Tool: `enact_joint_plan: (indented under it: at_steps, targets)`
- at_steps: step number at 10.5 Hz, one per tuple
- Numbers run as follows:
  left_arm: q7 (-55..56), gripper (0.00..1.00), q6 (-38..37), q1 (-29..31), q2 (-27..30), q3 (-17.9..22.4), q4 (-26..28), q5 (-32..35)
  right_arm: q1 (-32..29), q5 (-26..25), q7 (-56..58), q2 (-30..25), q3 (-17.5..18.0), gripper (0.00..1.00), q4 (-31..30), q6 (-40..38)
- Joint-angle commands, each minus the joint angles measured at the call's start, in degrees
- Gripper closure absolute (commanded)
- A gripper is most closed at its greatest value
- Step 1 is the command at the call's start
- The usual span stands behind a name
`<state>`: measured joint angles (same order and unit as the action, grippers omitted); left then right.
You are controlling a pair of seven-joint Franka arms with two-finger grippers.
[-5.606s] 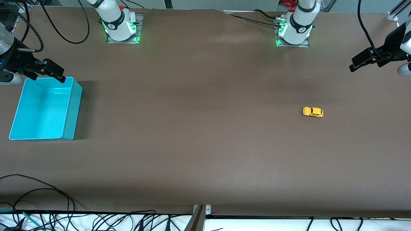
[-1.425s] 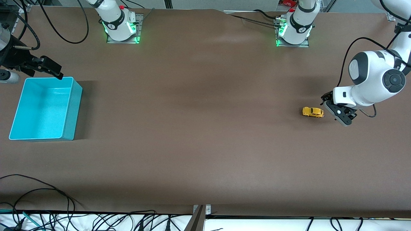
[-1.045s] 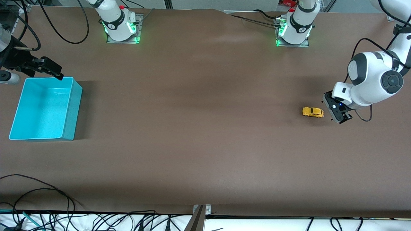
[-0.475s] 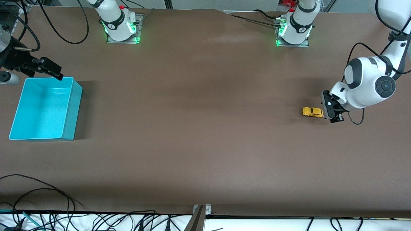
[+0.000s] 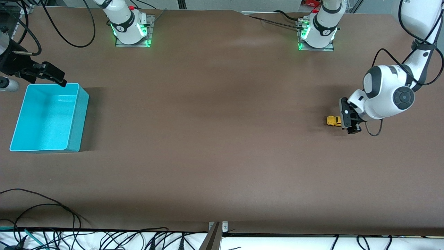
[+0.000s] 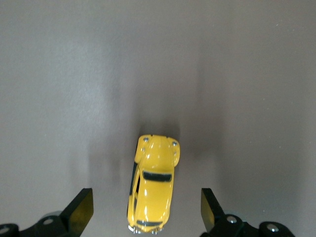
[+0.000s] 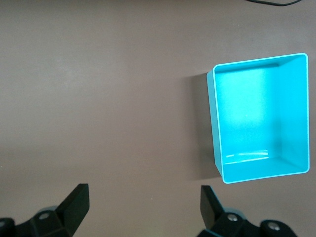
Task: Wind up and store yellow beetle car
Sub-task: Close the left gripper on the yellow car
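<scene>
while the right arm waits at the upper left of the front frame, its right gripper (image 5: pixel 52 74) is held above the table (image 5: pixel 208 139) just past the upper edge of the turquoise bin (image 5: pixel 74 118), and its jaws are seen spread wide in the right wrist view (image 7: pixel 143 207). the bin is set at the middle left of the front frame, at the right arm's end of the table, with its long side running up and down the frame; in the right wrist view the bin (image 7: pixel 217 128) is shown as an open rectangular box with nothing visible inside.

the wide middle of the front frame is taken up by the brown table alone, and the two arm bases are seen along the upper edge.

at the middle right of the front frame, toward the left arm's end of the table, the yellow beetle car (image 5: pixel 333 120) is found resting on the table, partly covered by the left gripper (image 5: pixel 349 119), which is lowered over the end of the car that points toward the left arm's end. in the left wrist view the car (image 6: pixel 153 190) is shown lying lengthwise between the two fingers (image 6: pixel 79 210) of the left gripper (image 6: pixel 145 212). the jaws are spread well wider than the car, and a gap is left on each side, so the car is not touched by either finger.
</scene>
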<state>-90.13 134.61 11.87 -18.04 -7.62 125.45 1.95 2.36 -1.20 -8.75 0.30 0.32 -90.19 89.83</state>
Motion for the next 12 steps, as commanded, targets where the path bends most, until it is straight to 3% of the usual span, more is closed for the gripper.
enact_joint_plan:
  at_steps: [1, 6, 7, 10, 12]
  targets:
    - [-1.7, 0.0, 2.8, 0.3, -1.7, -0.1, 0.1, 1.1, 0.1, -0.4, -0.2, 0.2, 0.1, 0.0, 1.1, -0.4]
    - [-7.2, 0.01, 5.5, 2.3, -4.2, 0.0, 0.1, 1.0, -0.2, -0.1, 0.0, 1.2, 0.0, 0.0, 1.0, -0.3]
    - [-8.0, 0.04, 5.5, 2.5, -4.2, 0.0, 0.1, 1.0, -0.2, -0.1, 0.1, 1.2, 0.0, 0.0, 1.0, -0.3]
    - [-10.9, 0.32, 5.4, 3.6, -4.4, 0.0, 0.4, 0.9, -0.2, -0.2, 0.0, 1.2, 0.0, 0.0, 1.0, -0.2]
    - [-10.9, 0.31, 5.4, 3.7, -4.7, -0.1, 0.8, 0.7, -0.2, -0.2, 0.0, 1.2, 0.0, 0.0, 1.0, -0.2]
